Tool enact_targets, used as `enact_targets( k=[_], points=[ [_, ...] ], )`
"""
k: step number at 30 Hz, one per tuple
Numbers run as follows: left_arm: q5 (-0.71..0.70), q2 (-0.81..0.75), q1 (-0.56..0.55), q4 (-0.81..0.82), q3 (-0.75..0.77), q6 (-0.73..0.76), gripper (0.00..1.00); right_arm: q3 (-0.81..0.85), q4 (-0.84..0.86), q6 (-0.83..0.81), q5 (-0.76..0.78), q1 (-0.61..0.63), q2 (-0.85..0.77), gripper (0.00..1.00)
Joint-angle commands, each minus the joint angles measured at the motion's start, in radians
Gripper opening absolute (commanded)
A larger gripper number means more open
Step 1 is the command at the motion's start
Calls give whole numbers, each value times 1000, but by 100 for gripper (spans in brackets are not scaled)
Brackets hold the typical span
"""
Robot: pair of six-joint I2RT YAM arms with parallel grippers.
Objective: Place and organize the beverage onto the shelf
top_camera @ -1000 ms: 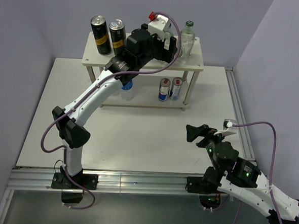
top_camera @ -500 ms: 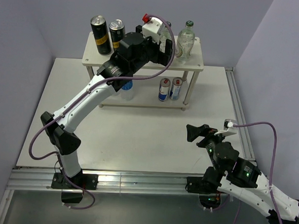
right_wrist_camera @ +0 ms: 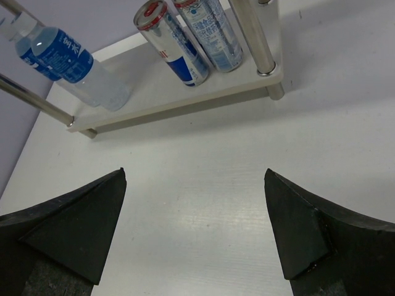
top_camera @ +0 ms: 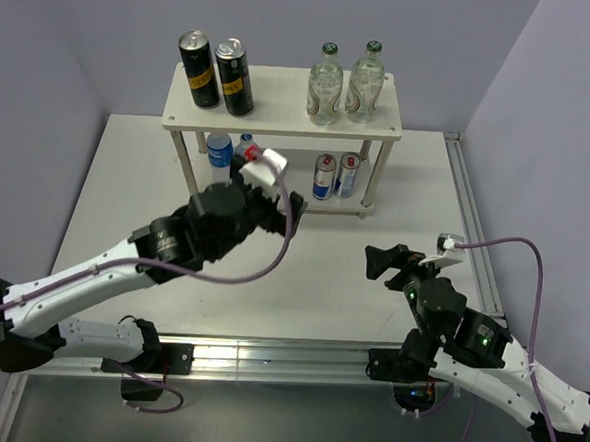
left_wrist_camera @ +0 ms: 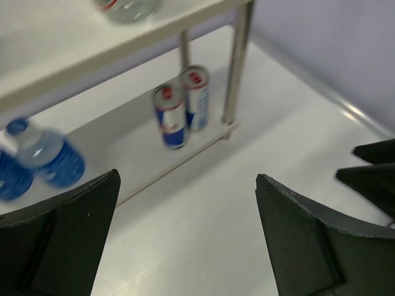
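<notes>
The left arm has pulled back from the shelf's [top_camera: 277, 102] top board, where it reached a second ago, and now hangs high over the tabletop [top_camera: 302, 272] in front of the shelf. The left claw [left_wrist_camera: 185, 234] is spread wide with nothing between its fingers. Left behind on the right end of the top board, two green-capped bottles [top_camera: 325, 83] stand upright side by side, where only one stood clear of the arm before. That looks like the last drink delivered.

The black cans [top_camera: 199, 70] stand upright as a pair at the left end of the top board. The water bottles [right_wrist_camera: 74, 58], clear with blue labels, sit together at the left of the lower board, and two red-and-blue cans [top_camera: 324, 176] stand at its right end. No drink remains in front of the shelf, so the sorting seems done.

The right claw [right_wrist_camera: 194, 228] waits low in front of the shelf's right side, fully parted and empty.
</notes>
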Motion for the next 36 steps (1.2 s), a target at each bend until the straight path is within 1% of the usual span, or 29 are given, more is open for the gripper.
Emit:
enact_targets(
  k=[1,2,3,4,5,6,7,8,9,10,11,12,18,21,28,36],
  points=[
    [-384,-118,-89,-49,-161,-43,96,-2,42,-25,-19,4,24,100],
    [-439,-165,-127,-76,-177,-75,95,1,44,-35,-29,4,24,100],
    [-470,-185,-179,-162,-183,-103,76,13,44,-37,-26,4,27,100],
    [-522,-204,-191,-213,-189,-135,52,19,38,-40,-23,4,27,100],
    [-546,-245,-200,-248,-195,-208,28,27,33,-42,-13,4,26,100],
    [-570,-265,-203,-271,-206,-235,1,44,30,-42,-10,4,23,100],
    [-596,-283,-203,-297,-230,-256,0,51,30,-45,-15,5,12,100],
    [-621,-316,-206,-307,-236,-279,2,59,35,-58,-21,4,4,100],
    [-619,-327,-214,-324,-224,-289,36,76,42,-71,-39,5,-9,100],
    [-622,-337,-217,-348,-217,-305,62,88,52,-87,-47,4,-13,100],
    [-629,-356,-217,-350,-214,-309,92,106,52,-95,-52,4,-13,100],
    [-639,-366,-218,-342,-218,-304,99,154,47,-104,-62,4,-5,100],
    [-665,-417,-220,-342,-224,-316,99,355,-31,-189,-38,4,39,100],
    [-647,-442,-226,-330,-236,-318,99,389,-19,-242,-45,5,20,100],
    [-670,-455,-246,-338,-241,-316,99,427,-14,-279,-59,4,33,100],
    [-701,-455,-277,-370,-232,-335,99,415,6,-290,-56,5,46,100]
  ],
)
